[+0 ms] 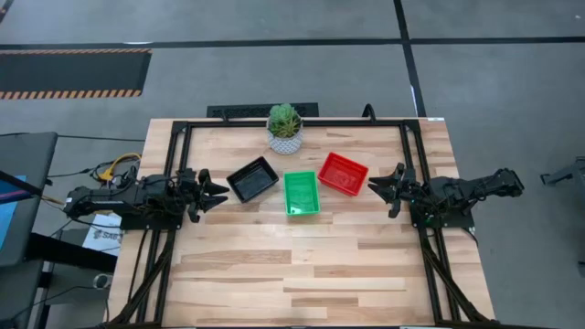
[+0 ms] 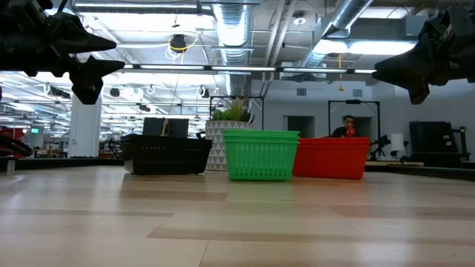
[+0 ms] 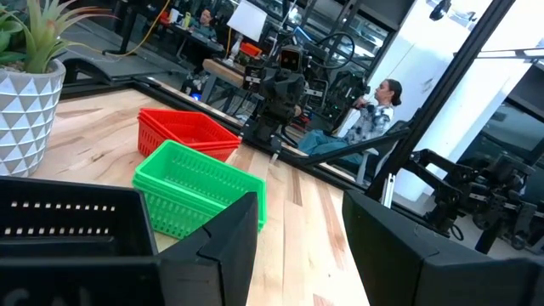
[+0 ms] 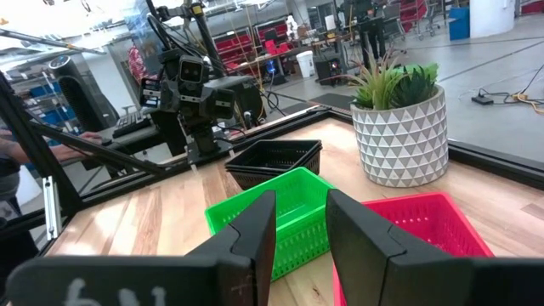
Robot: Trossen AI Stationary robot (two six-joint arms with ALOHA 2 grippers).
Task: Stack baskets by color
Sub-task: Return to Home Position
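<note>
Homing step by the look of it, so nothing fancy: pull each arm straight back from the middle, lift before swinging, and skip any sweep across the piles. Light mesh plastic, probably quick to slide or tip at a nudge. No need to close on anything either.

Left gripper (image 1: 218, 187): fingers spread apart, holding nothing, touching nothing, hovering above the table (image 1: 302, 274). Black baskets (image 1: 253, 179) right in front of its tips, close but apart. Green baskets (image 1: 302, 193) just beyond those.

Right gripper (image 1: 379, 187): fingers apart too, narrower gap, empty, clear of everything. Red baskets (image 1: 343, 174) just ahead of its tips, green baskets past that.

Looks sorted by color already: three piles side by side between the two grippers, potted plant (image 1: 284, 126) just behind them and off to one side of both.
</note>
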